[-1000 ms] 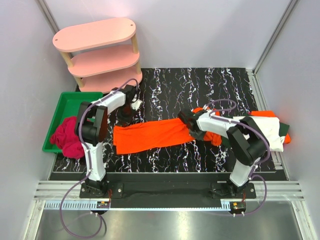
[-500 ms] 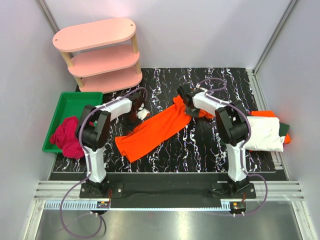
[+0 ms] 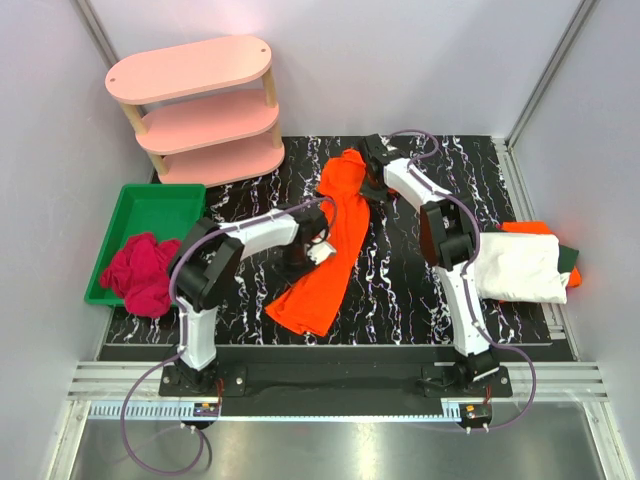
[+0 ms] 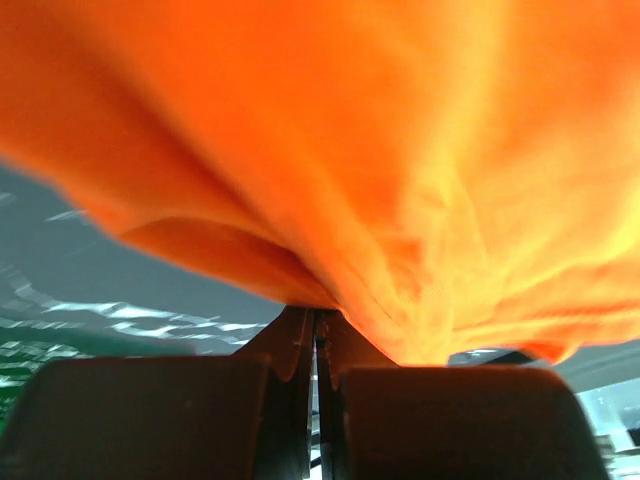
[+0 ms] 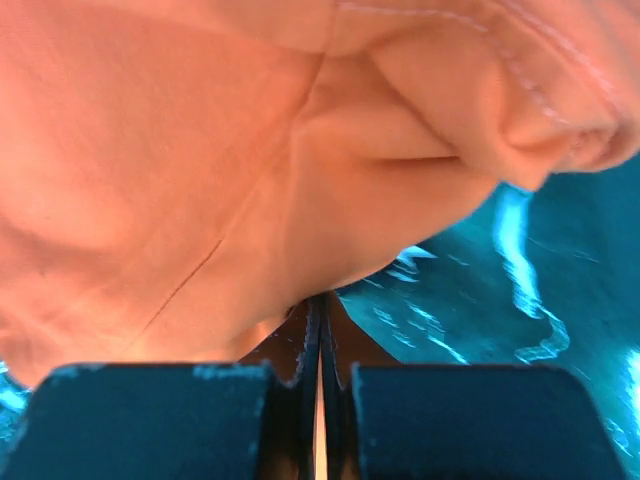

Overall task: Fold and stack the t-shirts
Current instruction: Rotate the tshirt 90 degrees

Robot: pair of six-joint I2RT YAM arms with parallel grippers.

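Orange t-shirt [image 3: 345, 215], clamped between left jaws and right jaws, blocks most of both wrist views.

You have pale grey walls [image 3: 400, 60] on three sides of a black bench [image 3: 470, 170] veined in white. A pink three-tier shelf [image 3: 190, 68] stands at its far left corner. A green tray [image 3: 150, 200] lies at its left edge, and a metal rail [image 3: 320, 378] runs along the near side.

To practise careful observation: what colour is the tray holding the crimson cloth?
The tray is bright green, clearest in the top external view.
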